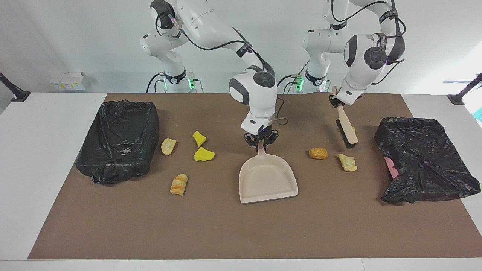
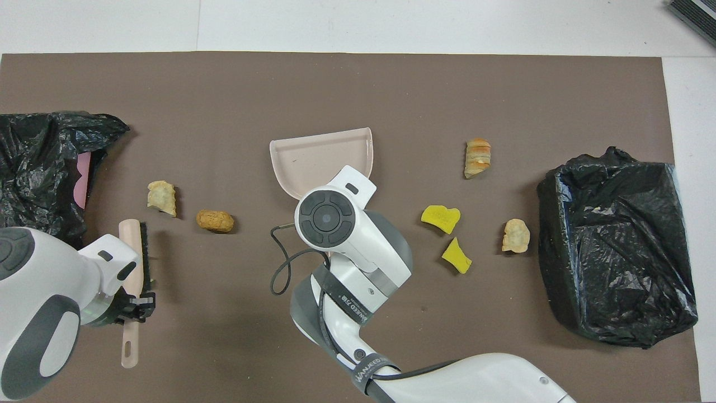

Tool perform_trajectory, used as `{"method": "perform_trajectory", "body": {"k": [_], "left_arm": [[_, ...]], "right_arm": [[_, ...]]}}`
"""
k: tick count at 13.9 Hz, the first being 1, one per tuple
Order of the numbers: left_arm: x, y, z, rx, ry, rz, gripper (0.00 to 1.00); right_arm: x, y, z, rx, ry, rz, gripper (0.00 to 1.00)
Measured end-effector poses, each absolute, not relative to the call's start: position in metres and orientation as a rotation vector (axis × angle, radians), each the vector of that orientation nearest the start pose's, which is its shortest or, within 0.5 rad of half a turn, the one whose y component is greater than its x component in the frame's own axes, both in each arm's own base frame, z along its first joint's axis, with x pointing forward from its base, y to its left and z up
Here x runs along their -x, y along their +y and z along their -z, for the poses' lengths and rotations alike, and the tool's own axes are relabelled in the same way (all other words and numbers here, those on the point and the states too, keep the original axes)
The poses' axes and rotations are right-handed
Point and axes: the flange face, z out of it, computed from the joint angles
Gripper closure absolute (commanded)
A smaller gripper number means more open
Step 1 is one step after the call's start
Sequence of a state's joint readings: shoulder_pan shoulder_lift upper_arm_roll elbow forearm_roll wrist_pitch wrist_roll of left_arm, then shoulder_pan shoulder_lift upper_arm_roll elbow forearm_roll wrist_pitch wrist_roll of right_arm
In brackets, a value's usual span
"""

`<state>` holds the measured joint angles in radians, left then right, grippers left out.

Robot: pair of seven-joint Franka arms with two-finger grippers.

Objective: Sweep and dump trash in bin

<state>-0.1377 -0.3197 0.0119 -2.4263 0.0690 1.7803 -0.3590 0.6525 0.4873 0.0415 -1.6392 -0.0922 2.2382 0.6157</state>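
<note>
Bin at the right arm's end [image 1: 118, 139]: a container lined with a black bag sat open-mouthed on the brown mat, ready to take trash.
Scraps near that bin: a tan bread-like piece [image 1: 168, 146] lay just beside the bin; two yellow spongy chunks [image 1: 201, 147] lay toward the middle of the bench; an orange-striped roll [image 1: 179, 184] lay farther from the robots than these.
Right tool [image 1: 261, 140]: it was clenched on the handle of the beige dustpan [image 1: 268, 178]. The pan sat mid-bench with its open lip pointing away from the robots, one corner seemingly tipped a little, probably to serve as the catching edge for a sweep.
Brown bun [image 1: 318, 153]: it lay just beside the dustpan, toward the left arm's end.
Pale pastry scrap [image 1: 347, 162]: it lay near the bun, a little farther from the robots.
Left tool [image 1: 338, 100]: it was clamped on the handle of the beige brush [image 1: 346, 128]. The brush hung slanted, bristles downward, over the mat next to these two scraps, likely so a stroke would push them toward the pan.
Bin at the left arm's end [image 1: 421, 158]: a second black-bagged container, its bag crumpled, with a pink patch showing.
Bench [image 1: 37, 169]: white, with the brown mat across it.
</note>
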Motion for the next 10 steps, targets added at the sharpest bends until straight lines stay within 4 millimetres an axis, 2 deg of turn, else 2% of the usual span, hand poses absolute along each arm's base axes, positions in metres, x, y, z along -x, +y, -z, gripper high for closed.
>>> {"method": "perform_trajectory", "body": {"k": [2,4,6,8,10], "left_arm": [[-0.390,-0.046,-0.404,2.884,-0.496,-0.489,1.00],[-0.376,-0.045,-0.402,2.839,-0.601,-0.507,1.00],[-0.357,-0.034,-0.395,2.815,-0.676,-0.518,1.00],[-0.339,-0.015,-0.388,2.808,-0.749,-0.521,1.00],[-0.331,-0.010,-0.376,2.830,-0.774,-0.469,1.00]], "right_arm": [[-0.535,0.435,-0.347,3.102,-0.307,0.194,1.00],[-0.540,0.426,-0.354,3.099,-0.484,0.182,1.00],[-0.548,0.409,-0.365,3.076,-0.707,0.168,1.00],[-0.556,0.392,-0.378,3.016,-0.991,0.153,1.00],[-0.569,0.367,-0.386,2.952,-1.204,0.138,1.00]]}}
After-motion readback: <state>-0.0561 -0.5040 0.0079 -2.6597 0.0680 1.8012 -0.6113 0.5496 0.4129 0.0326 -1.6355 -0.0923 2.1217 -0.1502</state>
